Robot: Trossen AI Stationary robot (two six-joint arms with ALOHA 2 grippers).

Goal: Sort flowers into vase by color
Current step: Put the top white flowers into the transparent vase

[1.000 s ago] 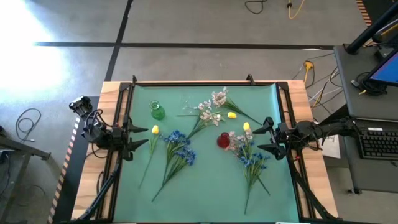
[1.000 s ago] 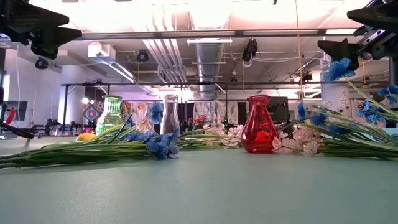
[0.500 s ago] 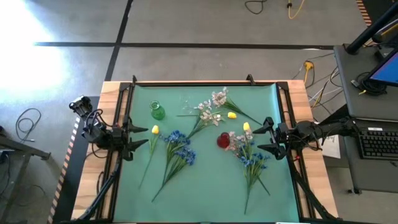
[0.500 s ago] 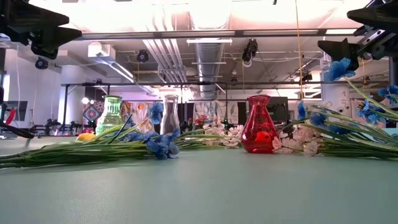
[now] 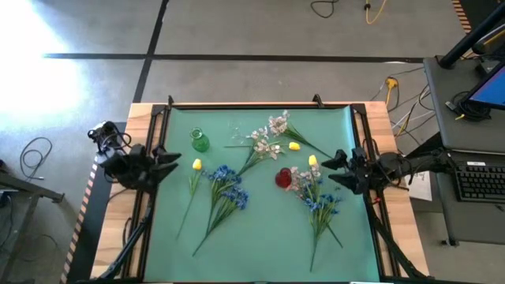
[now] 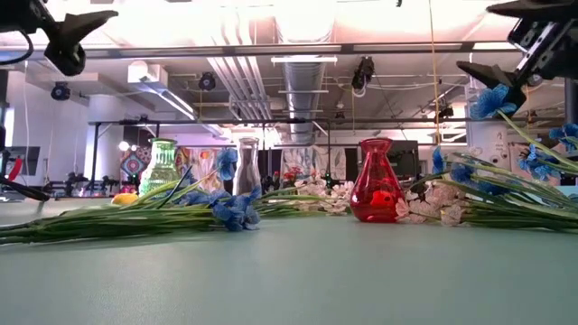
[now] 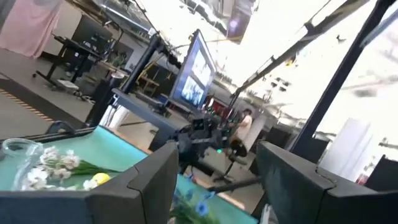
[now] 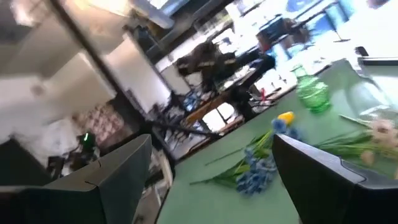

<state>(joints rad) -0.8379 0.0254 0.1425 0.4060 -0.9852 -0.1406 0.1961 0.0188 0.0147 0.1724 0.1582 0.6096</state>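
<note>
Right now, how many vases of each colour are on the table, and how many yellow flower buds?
Green vase: 1
Clear vase: 1
Red vase: 1
Yellow buds: 3
Total: 6

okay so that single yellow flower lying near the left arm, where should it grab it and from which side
Grip the yellow flower on its bare green stalk, just below the bud. It lies flat on the green mat, alone, with the blue flowers beside it, so the part-open left gripper probably does best coming straight down, fingers across the stalk.
</note>
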